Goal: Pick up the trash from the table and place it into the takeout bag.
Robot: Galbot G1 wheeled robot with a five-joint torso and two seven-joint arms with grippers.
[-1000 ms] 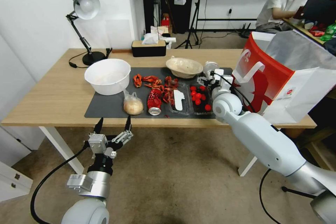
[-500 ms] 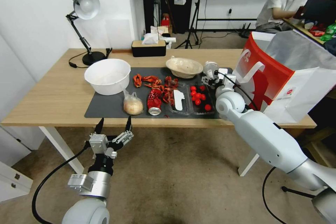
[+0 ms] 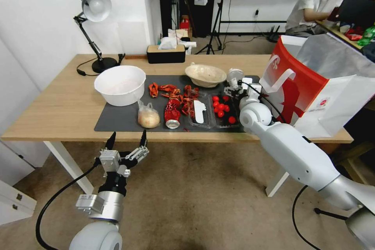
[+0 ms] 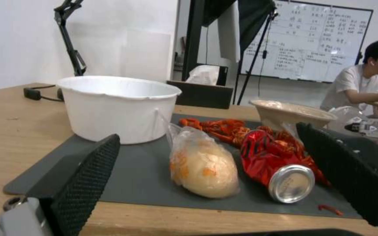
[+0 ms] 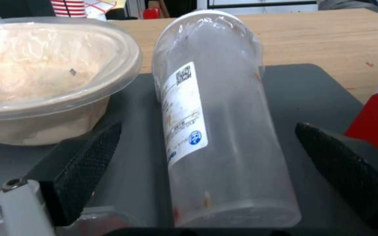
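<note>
currently, step in hand: right hand (image 5: 206, 183), fingers spread wide, set low on the dark mat with the clear lidded plastic cup (image 5: 215, 131) lying on its side between them; best closed squarely across the mid-body, gently, since thin plastic likely buckles. beige bowl (image 5: 44, 82) just beside one finger, takeout bag (image 3: 308, 86) near the other side. left hand (image 3: 125, 140) parked open in front of the surface (image 3: 58, 113) edge, facing bagged bun (image 4: 202, 164) and crushed red can (image 4: 276, 164).

bright even indoor light | soft shadows | wrist backgrounds blurred

Clear glossy plastic cup (image 5: 217, 131), matt grey mat (image 3: 121, 119), light wood table (image 3: 58, 105)
</note>
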